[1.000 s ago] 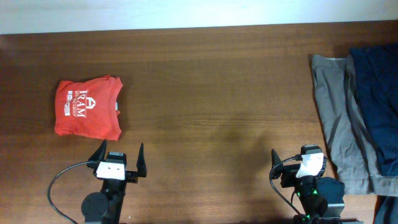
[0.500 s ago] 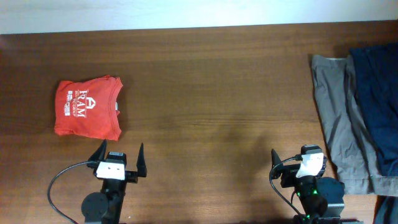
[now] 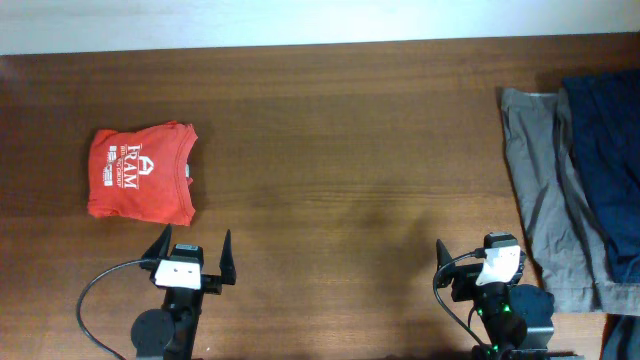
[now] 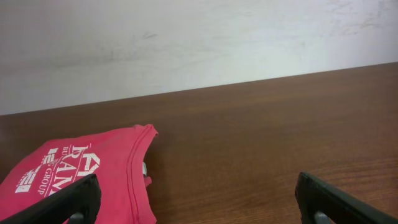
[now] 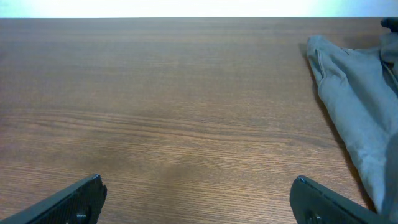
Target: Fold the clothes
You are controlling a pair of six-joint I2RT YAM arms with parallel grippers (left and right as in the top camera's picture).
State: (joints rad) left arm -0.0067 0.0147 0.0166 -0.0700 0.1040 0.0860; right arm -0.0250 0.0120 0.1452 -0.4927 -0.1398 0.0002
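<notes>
Red shirt [image 3: 143, 173] sits folded; grey garment [image 3: 545, 190] lies unfolded well to its right, under a navy garment [image 3: 608, 150]; left gripper [image 3: 197, 233], just in front of the shirt, and right gripper [image 5: 199, 180] both gape empty; I'd pinch the grey hem low, one layer only.

left pincer [image 3: 196, 240]: black, white block [image 3: 181, 267], black cable [image 3: 93, 287] | right pincer [image 3: 485, 250]: black, green light [image 3: 503, 309]

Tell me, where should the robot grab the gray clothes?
The gray garment seems best pinched at its left edge, from the left, by the right gripper: that edge lies free on the table, while the blue garment covers its right side.
</notes>
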